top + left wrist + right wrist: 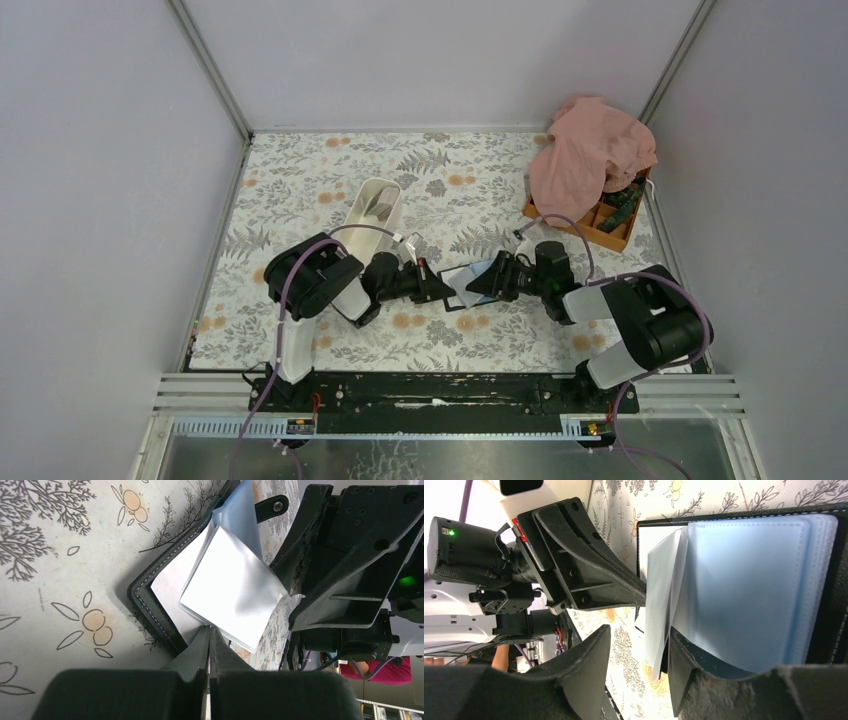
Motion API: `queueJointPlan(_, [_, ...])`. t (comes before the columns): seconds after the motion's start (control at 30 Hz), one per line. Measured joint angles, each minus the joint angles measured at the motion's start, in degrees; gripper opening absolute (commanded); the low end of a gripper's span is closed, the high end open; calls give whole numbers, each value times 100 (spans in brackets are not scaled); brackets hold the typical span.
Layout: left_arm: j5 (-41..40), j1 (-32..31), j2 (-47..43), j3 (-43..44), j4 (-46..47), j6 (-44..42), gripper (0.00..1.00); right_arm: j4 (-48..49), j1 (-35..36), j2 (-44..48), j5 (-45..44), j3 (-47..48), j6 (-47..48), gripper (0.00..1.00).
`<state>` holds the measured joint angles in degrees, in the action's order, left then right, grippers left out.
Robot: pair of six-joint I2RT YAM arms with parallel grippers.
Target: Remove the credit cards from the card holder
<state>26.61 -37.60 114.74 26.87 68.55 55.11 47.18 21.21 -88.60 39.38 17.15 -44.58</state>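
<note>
Item: card holder point(151, 611), small, black, stitched border, lying open and flat on the floral-patterned desk point(300, 180), near its middle and between the two arms. Fittings: a stack of clear sleeves point(744, 580) with a bluish sheen, and a black strap with a press stud point(272, 505) at the far edge. Several sleeves stand lifted from the stack, fanned upward. No print on the sleeves or cover can be read. Left hand point(209, 635): closed tight, fingertips meeting at the holder's near edge where the lifted sleeves begin; whether a sleeve is nipped between them cannot be told. Right hand point(638, 645): jaws partly apart, straddling the lifted sleeves, one finger lying on the flat stack and the other outside over the desk, not clamped on anything. A green lamp glows on each wrist unit. Other contents of the desk: long white tray point(378, 215) behind the left arm; orange compartment box point(605, 235) at the far right, half covered by a pink cloth point(590, 150).
</note>
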Motion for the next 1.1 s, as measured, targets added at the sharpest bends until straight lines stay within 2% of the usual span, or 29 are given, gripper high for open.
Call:
queueJointPlan(0.37, [59, 35, 59, 0, 85, 7, 0, -538, -186, 299, -90, 31, 280, 43])
queueJointPlan(0.57, [61, 37, 61, 2, 87, 4, 0, -487, -219, 293, -90, -42, 201, 47])
queueJointPlan(0.83, [61, 37, -9, 2, -17, 0, 0, 138, -249, -216, -9, -131, -90, 42])
queueJointPlan(1.1, [-149, -214, -546, 125, -1058, -225, 0, 678, -254, -586, 153, -166, -284, 41])
